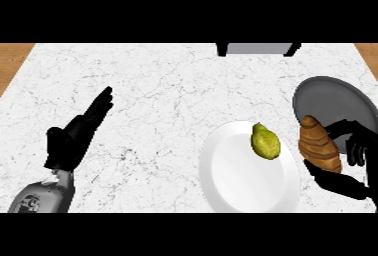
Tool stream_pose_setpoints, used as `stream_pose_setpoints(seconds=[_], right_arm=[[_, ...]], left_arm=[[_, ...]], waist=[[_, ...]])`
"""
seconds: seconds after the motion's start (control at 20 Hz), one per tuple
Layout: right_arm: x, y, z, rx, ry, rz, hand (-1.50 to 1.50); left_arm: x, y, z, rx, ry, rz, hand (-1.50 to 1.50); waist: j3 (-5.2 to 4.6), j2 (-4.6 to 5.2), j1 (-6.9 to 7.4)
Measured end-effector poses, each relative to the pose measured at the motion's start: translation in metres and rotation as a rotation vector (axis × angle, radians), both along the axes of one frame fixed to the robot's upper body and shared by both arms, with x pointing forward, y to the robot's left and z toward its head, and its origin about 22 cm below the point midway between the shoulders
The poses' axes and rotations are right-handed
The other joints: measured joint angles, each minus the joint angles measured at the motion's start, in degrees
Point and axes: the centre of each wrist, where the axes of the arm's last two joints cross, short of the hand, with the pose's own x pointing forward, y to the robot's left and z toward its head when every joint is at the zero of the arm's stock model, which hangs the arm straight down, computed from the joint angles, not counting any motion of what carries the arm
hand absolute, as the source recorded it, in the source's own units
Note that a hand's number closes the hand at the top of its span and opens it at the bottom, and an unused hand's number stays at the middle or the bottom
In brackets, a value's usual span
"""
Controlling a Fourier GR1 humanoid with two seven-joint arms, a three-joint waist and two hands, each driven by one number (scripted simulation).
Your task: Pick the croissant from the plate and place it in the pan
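Left hand: the black left hand (pixel 74 135) is seen at the lower left on its grey forearm, fingers straight and held up over the white marbled counter top (pixel 148 90). It rests there, well apart from everything else, and nothing is held in it.

Right hand: the black right hand (pixel 353 165) is seen at the lower right edge, with fingers and thumb curled round the brown, ridged croissant (pixel 319 145). The croissant is held upright and lengthwise in that grasp.

Croissant position: it is seen off the round white plate (pixel 244 185), just beside the plate's right rim, with its upper tip overlapping the near rim of the round dark grey pan (pixel 332 95). Whether it is already above the pan's floor cannot be told.

Plate: a yellow-green pear is left lying on its upper part.

Far edge: a grey box-like object (pixel 255 48) is partly seen at the counter's back, with wooden surface showing at both far corners.

Done: the pick is judged complete, since the croissant is lifted clear of the plate.

Left to do: the croissant is judged to need carrying farther over the pan, lowering, and releasing.
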Motion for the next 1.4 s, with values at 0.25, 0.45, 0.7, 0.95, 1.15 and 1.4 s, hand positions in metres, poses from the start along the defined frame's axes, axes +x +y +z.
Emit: stream_pose_setpoints(seconds=[0.25, 0.45, 0.7, 0.95, 1.15, 1.4], right_arm=[[0.042, -0.037, -0.019, -0.023, -0.027, -0.054, 1.5], [0.075, -0.064, -0.03, -0.029, -0.037, -0.066, 1.5], [0.103, -0.09, -0.049, -0.031, -0.046, -0.065, 1.5], [0.13, -0.106, -0.053, -0.03, -0.048, -0.073, 1.5], [0.142, -0.122, -0.058, -0.022, 0.003, -0.122, -1.5], [0.146, -0.132, -0.07, -0.005, 0.234, -0.176, -1.5]], left_arm=[[0.007, 0.003, 0.003, -0.004, -0.001, -0.003, 0.0], [0.0, -0.003, 0.0, 0.0, 0.002, -0.007, 0.0], [0.0, 0.001, -0.003, 0.0, 0.004, -0.001, 0.0], [0.005, 0.001, 0.004, -0.006, -0.001, -0.012, 0.0], [0.007, -0.003, 0.0, -0.005, -0.002, -0.013, 0.0], [0.009, -0.012, 0.005, -0.002, -0.01, -0.028, 0.0]], waist=[[-0.02, 0.07, 0.28], [-0.02, 0.09, 0.56], [-0.03, 0.11, 0.59], [-0.03, 0.13, 0.71], [-0.03, 0.32, 0.99], [0.03, 0.63, 1.94]])
